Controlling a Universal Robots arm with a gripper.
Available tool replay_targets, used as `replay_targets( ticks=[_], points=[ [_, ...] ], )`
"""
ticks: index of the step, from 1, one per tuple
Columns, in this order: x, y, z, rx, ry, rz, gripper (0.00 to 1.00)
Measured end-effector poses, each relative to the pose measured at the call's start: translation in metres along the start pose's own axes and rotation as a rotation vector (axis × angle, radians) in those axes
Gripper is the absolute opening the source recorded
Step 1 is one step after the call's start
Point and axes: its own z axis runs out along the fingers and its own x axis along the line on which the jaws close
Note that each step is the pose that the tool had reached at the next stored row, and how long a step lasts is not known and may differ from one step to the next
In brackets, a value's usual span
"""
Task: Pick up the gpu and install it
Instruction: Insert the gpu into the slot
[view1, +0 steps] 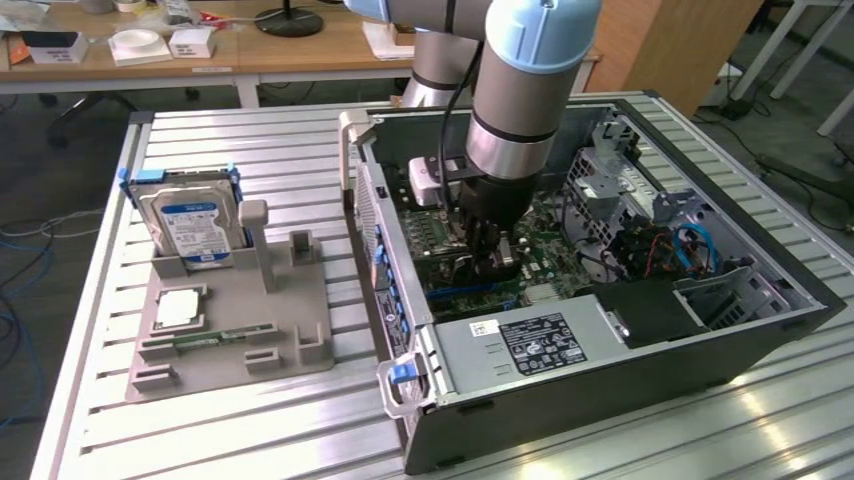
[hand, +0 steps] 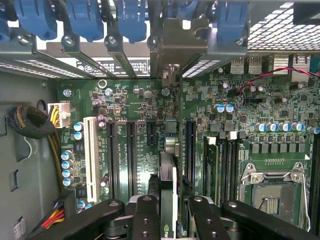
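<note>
Between the two black fingers (hand: 145, 220) of the gripper (hand: 169, 220) sits the gpu (hand: 168, 175), held edge-on so that its thin board runs straight away from the jaws, which are closed on it from both sides. Directly beneath the gripper lies the green motherboard (hand: 145, 107), the card lined up over the row of long black expansion slots (hand: 131, 150). Just beyond the card's far end, its metal bracket (hand: 180, 47) meets the rear slot openings with their blue clips (hand: 132, 20). Beside the gripper, off to one side, is the silver CPU socket (hand: 272, 192). Around the gripper stands the open computer case (view1: 747, 345), and well apart from it a grey parts holder (view1: 220, 330) carries a hard drive (view1: 194, 225).
</note>
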Motion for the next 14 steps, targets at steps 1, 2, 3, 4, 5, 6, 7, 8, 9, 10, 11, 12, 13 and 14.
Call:
replay_targets(
  ticks=[1, 2, 3, 4, 5, 6, 7, 8, 9, 10, 11, 12, 13, 14],
  points=[
    [0.0000, 0.0000, 0.0000, 0.0000, -0.0001, 0.000, 0.27],
    [0.0000, 0.0000, 0.0000, 0.0000, 0.0000, 0.000, 0.27],
    [0.0000, 0.0000, 0.0000, 0.0000, -0.0001, 0.000, 0.27],
    [0.0000, 0.0000, 0.0000, 0.0000, -0.0001, 0.000, 0.27],
    [0.0000, 0.0000, 0.0000, 0.0000, -0.0001, 0.000, 0.27],
    [0.0000, 0.0000, 0.0000, 0.0000, -0.0001, 0.000, 0.27],
    [0.0000, 0.0000, 0.0000, 0.0000, -0.0001, 0.000, 0.27],
    [0.0000, 0.0000, 0.0000, 0.0000, -0.0001, 0.000, 0.27],
    [0.0000, 0.0000, 0.0000, 0.0000, 0.0000, 0.000, 0.27],
    [0.0000, 0.0000, 0.0000, 0.0000, -0.0001, 0.000, 0.27],
    [0.0000, 0.0000, 0.0000, 0.0000, -0.0001, 0.000, 0.27],
    [0.0000, 0.0000, 0.0000, 0.0000, -0.0001, 0.000, 0.27],
    [0.0000, 0.0000, 0.0001, 0.0000, -0.0001, 0.000, 0.27],
    [0.0001, 0.0002, 0.0009, -0.0001, 0.0001, 0.000, 0.27]
  ],
)
